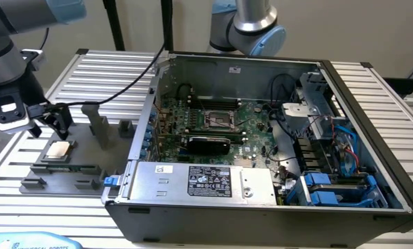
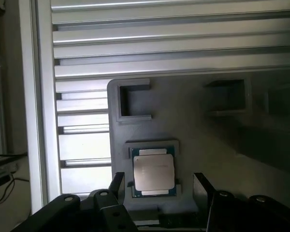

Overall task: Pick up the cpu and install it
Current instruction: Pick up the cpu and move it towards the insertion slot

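With gripper (image 2: pixel 159 183) spread wide and empty over cpu (image 2: pixel 153 172) in fixture (image 2: pixel 208 145): could pinch off-centre, tilt it, or snag fixture walls if lowered askew.

The cpu (image 1: pixel 58 150) is a thin, flat square chip with a pale silvery-beige metal lid and rounded corners. The lid sits on a slightly wider dark rim that shows green in the wrist view. It lies level and lid up in a square nest of the grey fixture (image 1: pixel 61 179), its edges parallel to the nest's walls. In the exterior view it sits at 9 o'clock from the open case (image 1: pixel 262 223). The socket (image 1: pixel 218 120) lies well apart from it, toward 3 o'clock.
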Controlling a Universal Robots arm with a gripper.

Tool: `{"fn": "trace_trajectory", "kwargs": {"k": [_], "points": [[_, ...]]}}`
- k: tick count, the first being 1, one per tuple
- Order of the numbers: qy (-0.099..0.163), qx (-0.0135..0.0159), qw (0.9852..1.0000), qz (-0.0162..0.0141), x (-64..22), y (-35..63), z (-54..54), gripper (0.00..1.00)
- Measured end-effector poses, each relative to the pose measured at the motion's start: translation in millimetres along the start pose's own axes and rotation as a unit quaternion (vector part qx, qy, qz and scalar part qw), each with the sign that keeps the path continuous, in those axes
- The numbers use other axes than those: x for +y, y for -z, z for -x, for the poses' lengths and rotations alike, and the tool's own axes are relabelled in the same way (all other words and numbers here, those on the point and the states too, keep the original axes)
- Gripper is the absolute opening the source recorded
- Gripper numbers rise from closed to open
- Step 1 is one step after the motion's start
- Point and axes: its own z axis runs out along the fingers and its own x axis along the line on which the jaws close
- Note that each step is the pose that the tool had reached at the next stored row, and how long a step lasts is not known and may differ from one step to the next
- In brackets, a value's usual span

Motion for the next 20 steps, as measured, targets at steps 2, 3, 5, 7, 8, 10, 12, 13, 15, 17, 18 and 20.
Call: {"fn": "trace_trajectory", "kwargs": {"k": [2, 3, 5, 7, 8, 10, 12, 13, 15, 17, 18, 20], "points": [[0.001, 0.0001, 1.0000, -0.0001, -0.2, -3.7, 0.0, 0.67], [0.001, 0.0000, 1.0000, 0.0000, -0.3, -5.5, 0.0, 0.67], [0.003, 0.0002, 1.0000, 0.0000, -0.4, -9.1, 0.0, 0.67], [0.009, 0.0004, 1.0000, 0.0000, -0.6, -12.7, -0.1, 0.67], [0.012, 0.0006, 0.9999, 0.0000, -0.7, -14.6, -0.1, 0.67], [0.018, 0.0009, 0.9998, 0.0000, -0.9, -18.1, -0.1, 0.67], [0.023, 0.0011, 0.9997, 0.0000, -1.1, -22.0, -0.1, 0.67], [0.024, 0.0012, 0.9997, 0.0000, -1.2, -23.6, -0.1, 0.67], [0.025, 0.0013, 0.9997, 0.0000, -1.4, -27.3, -0.1, 0.67], [0.025, 0.0013, 0.9997, 0.0000, -1.5, -31.0, -0.2, 0.67], [0.025, 0.0014, 0.9997, 0.0000, -1.6, -32.6, -0.2, 0.67], [0.025, 0.0021, 0.9997, 0.0000, -1.7, -35.4, -0.2, 0.67]]}}
